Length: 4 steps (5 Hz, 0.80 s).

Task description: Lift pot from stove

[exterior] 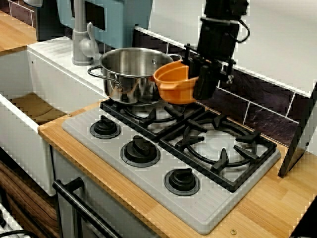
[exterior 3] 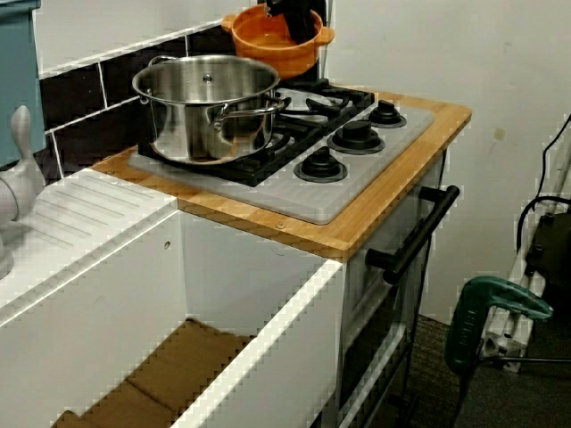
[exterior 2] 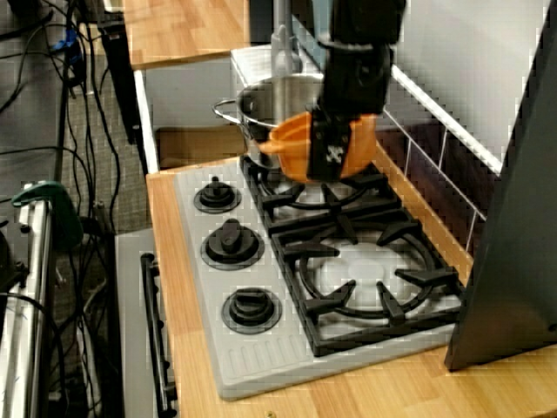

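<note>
Clamped on the far rim of the small squat orange pot (exterior: 174, 84), our black hand (exterior: 200, 74) comes down from above, one finger inside the bowl and one outside, which is why the pot hangs tilted with its open mouth tipped toward the front. We judge the lift as largely done: the pot is clear of the grates, in the air above the back of the hob, just beside the steel pot and perhaps brushing it; we cannot tell.

Going down by size, the light wooden tabletop (exterior: 124, 193) carries everything. Set into it is the grey toy stove (exterior: 163, 198) with black burner grates (exterior: 218, 148), the right-hand ring bare. A tall shiny steel pot with loop handles (exterior: 130, 74) sits on the left burner, close enough that any sideways swing of our load could knock it, so a straight upward pull seems safest. Along the front edge stand three round black knobs (exterior: 140, 150), well apart from the hand.
</note>
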Available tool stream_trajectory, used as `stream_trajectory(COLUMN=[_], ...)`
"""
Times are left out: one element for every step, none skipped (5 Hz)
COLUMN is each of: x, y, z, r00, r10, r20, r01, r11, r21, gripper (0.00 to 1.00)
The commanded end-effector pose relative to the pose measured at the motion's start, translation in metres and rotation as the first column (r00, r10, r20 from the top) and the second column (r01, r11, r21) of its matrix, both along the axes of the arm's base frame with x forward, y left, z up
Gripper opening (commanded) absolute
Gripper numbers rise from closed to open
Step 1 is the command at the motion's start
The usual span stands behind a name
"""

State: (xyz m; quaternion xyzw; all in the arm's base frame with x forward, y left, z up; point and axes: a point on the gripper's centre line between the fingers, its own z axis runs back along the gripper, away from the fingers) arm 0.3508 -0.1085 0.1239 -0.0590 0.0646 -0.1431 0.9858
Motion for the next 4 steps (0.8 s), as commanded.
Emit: stream_trajectory(x=[-0.018,-0.027,-0.035,-0.043], y=[0.001,0.001,0.000,0.000], z=[0.053,0.067,0.077,0.085], r00=[0.995,0.994,0.994,0.995], r10=[-0.012,-0.022,-0.054,-0.077], r20=[0.100,0.107,0.094,0.067], r01=[0.013,0.020,0.044,0.066], r11=[1.000,1.000,0.993,0.986], r21=[-0.013,0.021,0.105,0.155], gripper=[0.00,0.00,0.00,0.00])
